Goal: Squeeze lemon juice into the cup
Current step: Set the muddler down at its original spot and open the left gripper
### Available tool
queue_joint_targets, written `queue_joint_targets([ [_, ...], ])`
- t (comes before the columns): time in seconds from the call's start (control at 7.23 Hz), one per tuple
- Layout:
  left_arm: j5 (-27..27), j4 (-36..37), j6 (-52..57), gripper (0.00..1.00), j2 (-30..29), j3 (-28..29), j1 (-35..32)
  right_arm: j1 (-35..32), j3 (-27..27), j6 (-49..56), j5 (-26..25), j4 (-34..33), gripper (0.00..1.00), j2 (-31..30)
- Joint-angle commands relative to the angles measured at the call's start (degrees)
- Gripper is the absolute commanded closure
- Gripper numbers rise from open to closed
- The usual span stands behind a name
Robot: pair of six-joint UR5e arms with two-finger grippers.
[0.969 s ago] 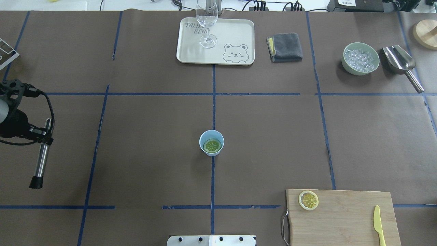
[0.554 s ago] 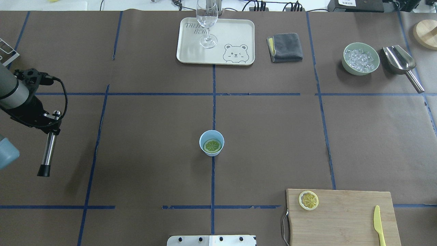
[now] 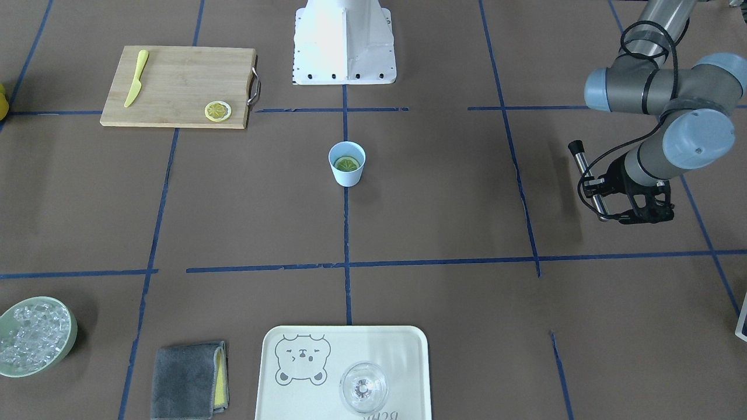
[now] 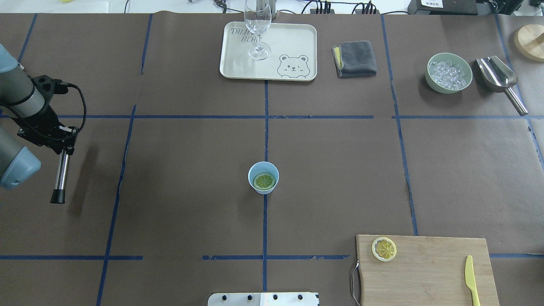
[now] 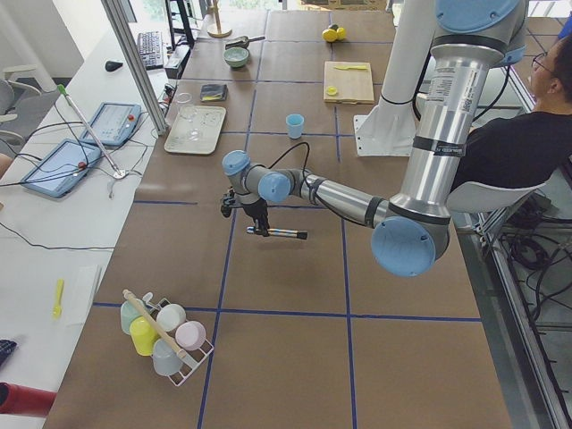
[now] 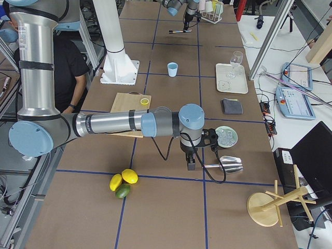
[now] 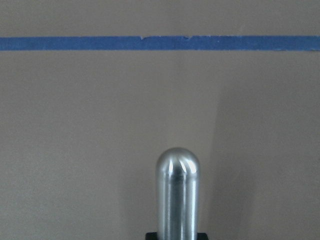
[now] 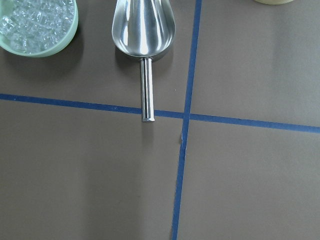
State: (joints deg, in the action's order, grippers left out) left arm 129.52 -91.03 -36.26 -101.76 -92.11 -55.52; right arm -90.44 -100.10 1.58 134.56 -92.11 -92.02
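Lemon [image 4: 264,181] slice flat in the cup [image 4: 263,167] at table centre, twin slice [image 4: 384,248] on the board [image 4: 429,272] well apart, left gripper [image 4: 63,146] far left clamped on a steel rod [image 4: 61,174], right gripper [image 6: 190,165] near the scoop [image 8: 143,30], its jaw state cannot be told.

The cup [image 4: 255,170] stands at the table's middle on a blue tape line; the lemon [image 4: 264,181] lies flat inside it; a second slice [image 4: 383,248] sits on the cutting board [image 4: 429,272], which also bears a yellow knife [image 4: 471,278]; far to the left, the left gripper [image 4: 63,142] clamps a steel rod [image 4: 60,174], well apart from the cup.
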Motion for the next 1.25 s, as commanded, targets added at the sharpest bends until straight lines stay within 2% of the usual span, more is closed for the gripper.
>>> queue_joint_targets([
  [0.0, 0.03, -1.34, -0.30, 0.00, -0.28, 0.17, -0.02, 0.00, -0.01, 0.00, 0.00, 0.00, 0.00, -0.09],
  [0.42, -0.32, -2.82, 0.22, 0.00, -2.56, -2.19, -3.96, 0.00, 0.34, 0.00, 0.09, -0.09, 0.00, 0.00],
  [0.69, -0.41, -7.38, 1.71, 0.00, -2.74, -3.08, -11.67, 0.00, 0.78, 0.09, 0.18, -0.09, 0.00, 0.00],
  [0.97, -0.50, -8.02, 12.56, 0.00, -0.73, -3.34, -18.89, 0.00, 1.39, 0.09, 0.18, -0.09, 0.00, 0.00],
  [1.11, -0.24, -8.02, 22.10, 0.00, 3.20, -3.34, -22.40, 0.00, 1.75, 0.00, 0.18, -0.09, 0.00, 0.00],
])
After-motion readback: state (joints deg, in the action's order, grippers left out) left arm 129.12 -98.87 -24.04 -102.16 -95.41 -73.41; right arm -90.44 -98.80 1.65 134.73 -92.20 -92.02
